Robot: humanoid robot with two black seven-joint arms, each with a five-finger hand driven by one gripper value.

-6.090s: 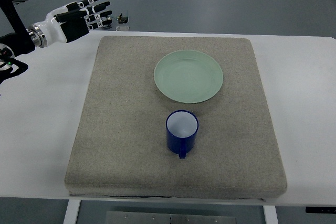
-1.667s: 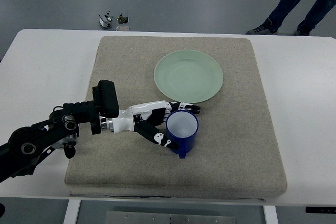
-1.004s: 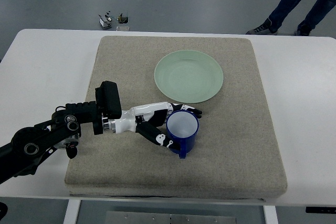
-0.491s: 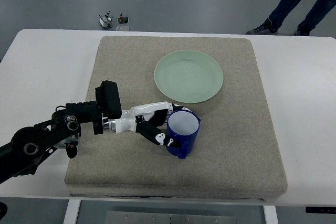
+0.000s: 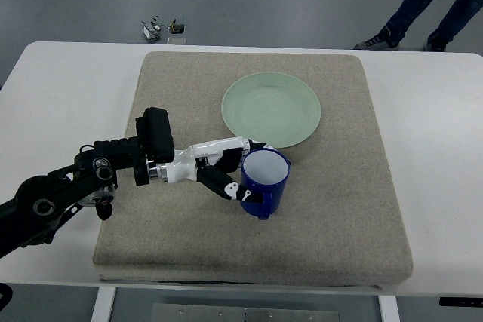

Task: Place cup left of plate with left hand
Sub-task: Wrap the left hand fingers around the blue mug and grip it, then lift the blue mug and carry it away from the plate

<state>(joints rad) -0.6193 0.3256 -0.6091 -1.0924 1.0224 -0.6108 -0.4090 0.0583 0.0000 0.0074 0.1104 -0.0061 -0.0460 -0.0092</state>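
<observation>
Left hand [image 5: 230, 175] clamped on the blue cup [image 5: 264, 180], fingers wrapped round its left wall, thumb low by the handle. Cup tilted, apparently just lifting off the grey mat [image 5: 339, 216], sitting below the plate's near edge, a touch nearer the mat's front edge than its middle. Green plate [image 5: 271, 109] resting toward the mat's back edge, close to the cup's rim but not clearly touching.

Biggest risk from here: a slip. Smooth glazed wall, side grip, cup already leaning, so any jerk on the swing left could roll it out of the fingers. Second risk: clipping the plate's near rim on the way across, cup starting so close under it. Third: setting down too far toward the mat's left edge, where a soft lip could tip it.

Arm entering from the table's left edge, low and stretched across the mat's front-left part, black forearm block [image 5: 153, 145] behind the wrist, palm turned toward the cup. Right arm nowhere to be seen.
</observation>
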